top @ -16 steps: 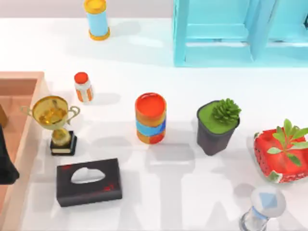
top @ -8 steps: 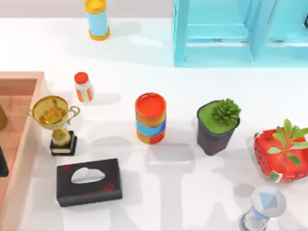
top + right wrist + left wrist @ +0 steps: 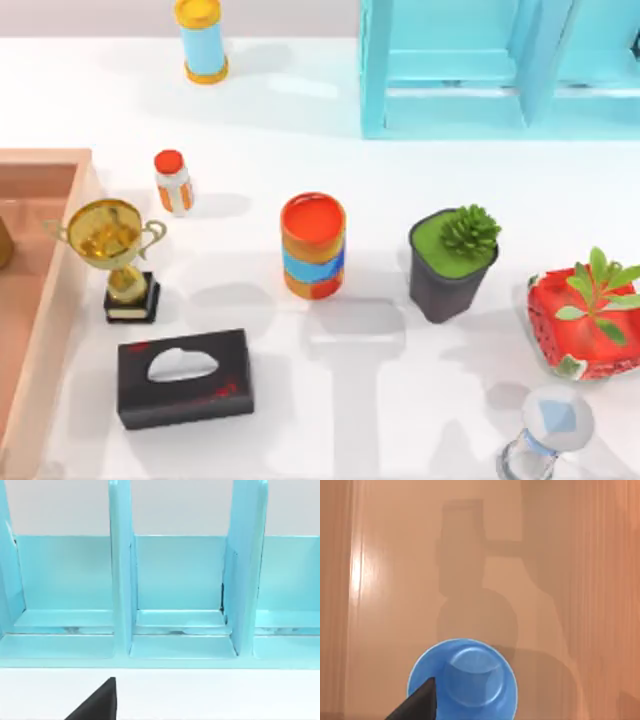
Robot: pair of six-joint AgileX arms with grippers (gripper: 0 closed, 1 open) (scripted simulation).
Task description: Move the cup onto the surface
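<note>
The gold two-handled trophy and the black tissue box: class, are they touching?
Apart. The top view shows a strip of the white tabletop between the gold two-handled trophy's dark base and the black tissue box.

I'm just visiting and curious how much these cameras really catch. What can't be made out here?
- Blue cup: left wrist view, its near edge is cut off by the frame and partly covered by a dark finger.
- Wooden tray: top view, cut off at the left edge.
- Glass object: top view, cut off by the bottom edge.
</note>
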